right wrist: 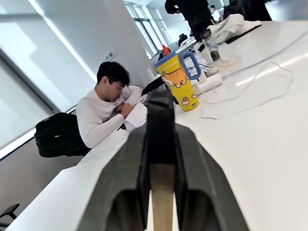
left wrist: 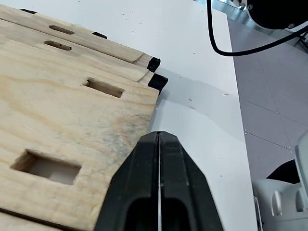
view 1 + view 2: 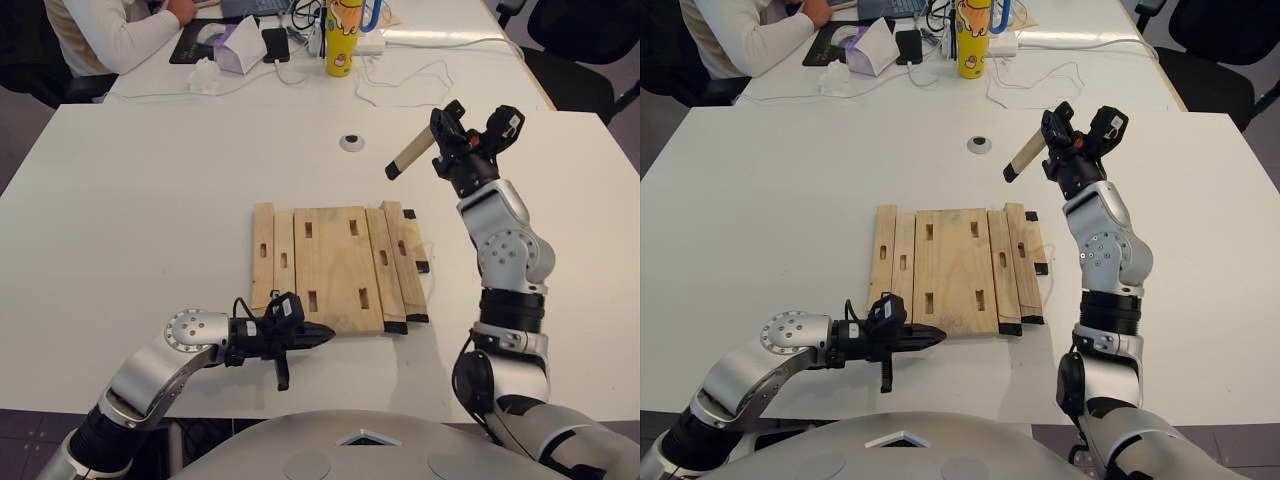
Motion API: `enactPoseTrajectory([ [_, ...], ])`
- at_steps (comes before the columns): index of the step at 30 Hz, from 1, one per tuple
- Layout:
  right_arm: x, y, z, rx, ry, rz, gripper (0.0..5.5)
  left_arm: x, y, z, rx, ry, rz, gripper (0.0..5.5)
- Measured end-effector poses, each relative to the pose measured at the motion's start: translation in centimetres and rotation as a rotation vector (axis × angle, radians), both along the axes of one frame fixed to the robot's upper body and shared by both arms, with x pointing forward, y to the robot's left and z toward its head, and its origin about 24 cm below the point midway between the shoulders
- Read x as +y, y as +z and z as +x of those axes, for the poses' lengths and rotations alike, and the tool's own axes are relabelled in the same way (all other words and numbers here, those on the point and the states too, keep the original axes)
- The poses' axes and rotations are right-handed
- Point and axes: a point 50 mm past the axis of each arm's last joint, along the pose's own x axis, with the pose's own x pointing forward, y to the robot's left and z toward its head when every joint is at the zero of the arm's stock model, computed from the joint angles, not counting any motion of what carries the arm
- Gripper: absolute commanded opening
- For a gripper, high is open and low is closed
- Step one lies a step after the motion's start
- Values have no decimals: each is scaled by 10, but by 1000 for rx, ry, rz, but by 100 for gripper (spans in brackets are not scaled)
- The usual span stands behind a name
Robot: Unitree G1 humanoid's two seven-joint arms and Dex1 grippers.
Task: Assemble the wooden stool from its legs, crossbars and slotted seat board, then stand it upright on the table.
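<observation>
So, the right gripper is clamped on one crossbar, held up in the air, tilted, beyond the far right corner of the seat board. It is probably lifted clear to line up with a slot. The left gripper is pinched together and empty, tip at the board's near edge, likely steadying it. Slats lie flat against the board on both sides on the table; nothing slotted yet. No writing readable on the wood. The yellow mug far beyond the board shows a cartoon print.
</observation>
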Motion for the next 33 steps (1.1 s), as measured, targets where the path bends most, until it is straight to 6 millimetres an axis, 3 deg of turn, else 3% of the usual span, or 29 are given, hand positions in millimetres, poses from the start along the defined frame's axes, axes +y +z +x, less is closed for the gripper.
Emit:
enactPoseTrajectory([
  [5,5,-22,-41,80,74,-82,43,4,-13,-6,47,19,21,0],
  [12,11,-43,-73,158,97,-160,43,5,-21,0,27,92,45,0],
  [20,7,-45,-79,167,73,-190,43,-1,-18,9,4,146,22,0],
  [33,18,-44,-78,166,33,-114,43,2,-16,26,-23,200,22,0],
])
